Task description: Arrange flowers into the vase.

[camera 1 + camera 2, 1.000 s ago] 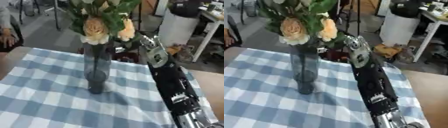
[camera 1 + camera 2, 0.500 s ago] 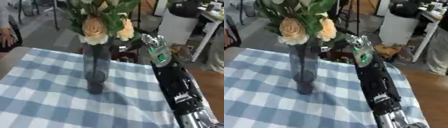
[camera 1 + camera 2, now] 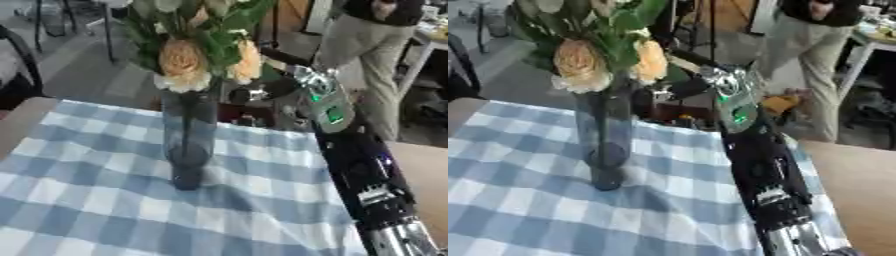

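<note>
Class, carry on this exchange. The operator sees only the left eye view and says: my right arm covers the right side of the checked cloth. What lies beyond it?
Observer: In the right eye view, a wider stretch of bare brown table shows to the right of the cloth that the vase stands on.
Operator: Is there anything past the table's far edge, near the arm?
Observer: A small orange thing shows just right of the right arm. I cannot tell what it is.

Soft daylight, perhaps motion blur throughout
</note>
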